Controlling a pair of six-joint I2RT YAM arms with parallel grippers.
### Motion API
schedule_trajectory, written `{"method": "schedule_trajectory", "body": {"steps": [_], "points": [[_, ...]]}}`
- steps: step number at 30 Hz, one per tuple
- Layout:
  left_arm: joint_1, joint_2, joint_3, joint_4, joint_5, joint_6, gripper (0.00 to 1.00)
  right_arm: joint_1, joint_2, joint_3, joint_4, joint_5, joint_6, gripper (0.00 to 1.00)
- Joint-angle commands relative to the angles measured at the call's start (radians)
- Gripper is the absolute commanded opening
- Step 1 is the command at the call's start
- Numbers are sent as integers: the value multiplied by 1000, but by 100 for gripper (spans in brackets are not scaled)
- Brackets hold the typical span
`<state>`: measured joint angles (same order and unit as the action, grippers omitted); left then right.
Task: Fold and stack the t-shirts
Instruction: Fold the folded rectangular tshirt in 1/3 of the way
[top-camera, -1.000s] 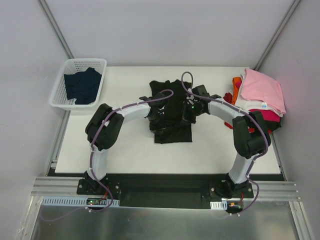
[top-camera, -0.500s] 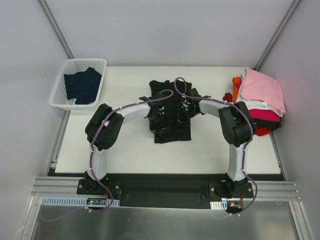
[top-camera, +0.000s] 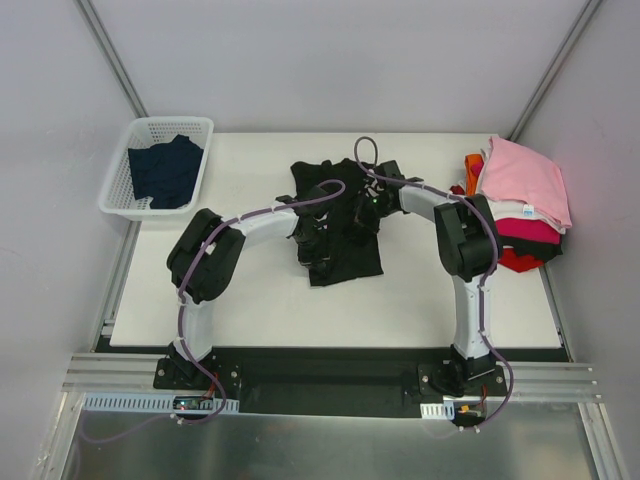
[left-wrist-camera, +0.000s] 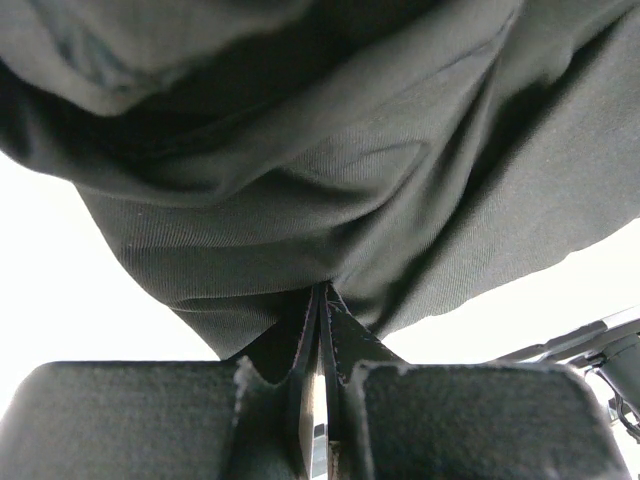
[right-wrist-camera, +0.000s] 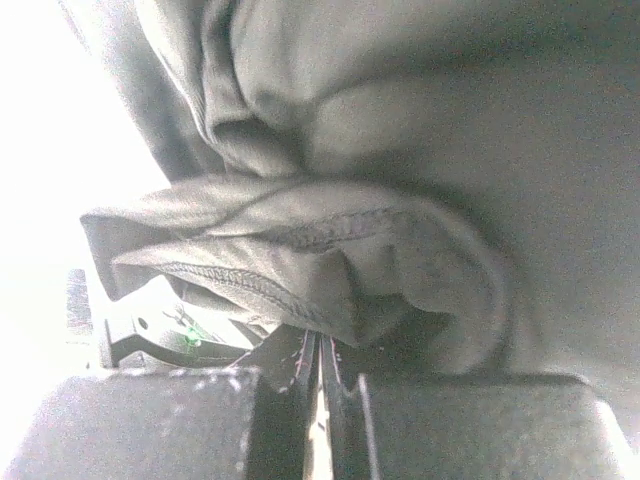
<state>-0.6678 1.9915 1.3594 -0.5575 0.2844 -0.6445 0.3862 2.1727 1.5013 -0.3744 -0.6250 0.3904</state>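
A black t-shirt (top-camera: 350, 262) lies bunched in the middle of the white table (top-camera: 250, 305), its near part flat and its far part gathered up. My left gripper (top-camera: 313, 236) is shut on a fold at its left side. In the left wrist view the black cloth (left-wrist-camera: 330, 180) runs down into the closed jaws of that gripper (left-wrist-camera: 322, 292). My right gripper (top-camera: 361, 215) is shut on the cloth at its right side. In the right wrist view a stitched hem (right-wrist-camera: 330, 235) bunches above the closed tips of this gripper (right-wrist-camera: 320, 340). The printed lettering is hidden.
A stack of t-shirts sits at the table's right edge, pink (top-camera: 527, 178) on top, with white, magenta, red (top-camera: 515, 260) and orange (top-camera: 473, 165) beneath. A white basket (top-camera: 118, 190) at the far left holds a dark navy t-shirt (top-camera: 165, 172).
My right arm has swung left, carrying its pinch of cloth toward the shirt's middle. The shirt's far part has shifted left and away. The left gripper has hardly moved.
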Motion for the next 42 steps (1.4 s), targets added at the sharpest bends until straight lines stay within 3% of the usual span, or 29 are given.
{"method": "schedule_trajectory", "body": {"steps": [1,9,17,28,33,34,35,39,40,42], "points": [[-9,-28,-5,-65,-4,-1,0,-49,-28,33,-9,34,-24,1],[-10,-10,30,-65,19,9,0,-87,-79,-50,-49,83,-106,1],[-9,-39,23,-67,25,25,0,-119,-59,51,-89,126,-130,1],[-36,-120,-98,-65,3,0,0,-141,-16,210,-107,146,-147,1],[-55,-146,-91,-67,-14,0,1,-139,-80,194,-93,114,-104,1],[-55,-157,-79,-67,-8,0,6,-139,-100,183,-90,107,-98,1],[-56,-161,-65,-67,-2,-1,30,-138,-146,153,-92,99,-93,1],[-59,-171,85,-70,44,-59,94,-124,-240,74,-104,88,-88,1],[-64,-154,124,-71,58,-61,99,-121,-254,60,-110,88,-94,1],[-75,-140,228,-82,71,-61,99,-112,-284,19,-124,87,-104,1]]}}
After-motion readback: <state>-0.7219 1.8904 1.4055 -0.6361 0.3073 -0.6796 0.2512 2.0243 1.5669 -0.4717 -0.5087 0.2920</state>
